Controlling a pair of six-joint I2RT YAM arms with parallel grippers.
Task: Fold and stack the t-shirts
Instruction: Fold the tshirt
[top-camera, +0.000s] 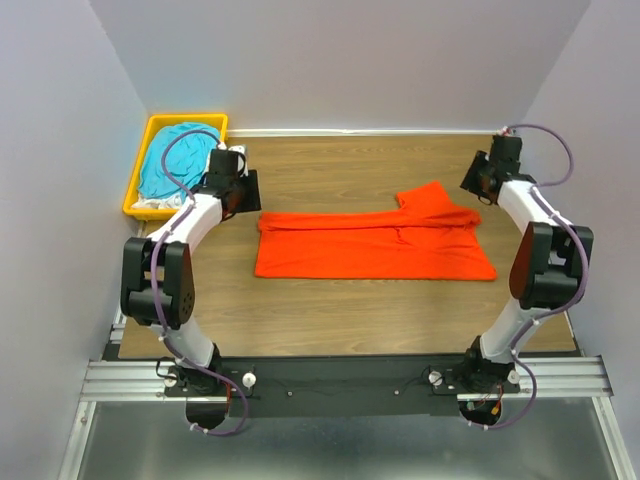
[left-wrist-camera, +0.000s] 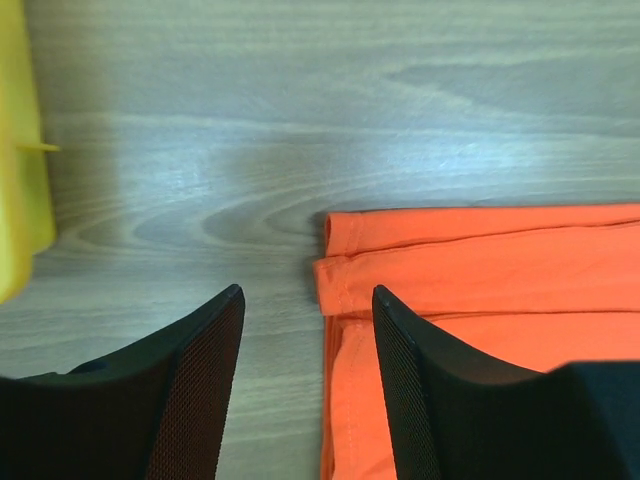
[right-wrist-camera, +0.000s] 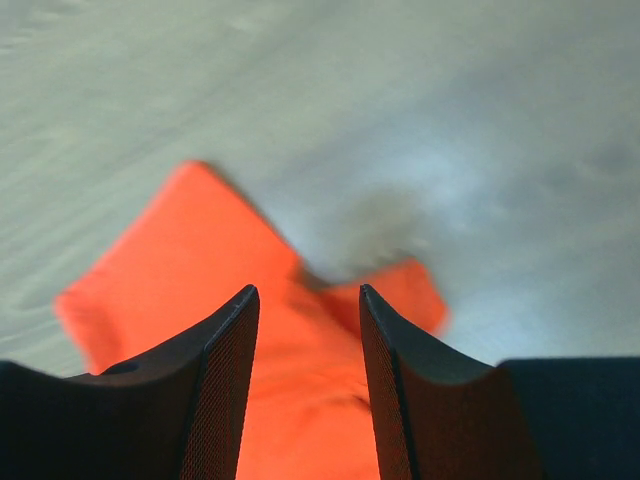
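Observation:
An orange-red t-shirt (top-camera: 375, 245) lies folded lengthwise into a long band across the middle of the table, one sleeve poking out at its upper right. My left gripper (top-camera: 243, 190) hovers just off the shirt's upper left corner, open, nothing between its fingers; in the left wrist view the shirt's hemmed corner (left-wrist-camera: 480, 270) lies under the right finger (left-wrist-camera: 400, 370). My right gripper (top-camera: 480, 182) hangs open above the sleeve end, and the blurred right wrist view shows orange cloth (right-wrist-camera: 190, 270) below its empty jaws. A teal-blue t-shirt (top-camera: 178, 160) is bunched in the bin.
A yellow plastic bin (top-camera: 150, 130) stands at the back left corner, holding the teal shirt with some white fabric (top-camera: 152, 203) at its near end; its yellow wall (left-wrist-camera: 20, 180) shows left of the left gripper. Grey walls close in on three sides.

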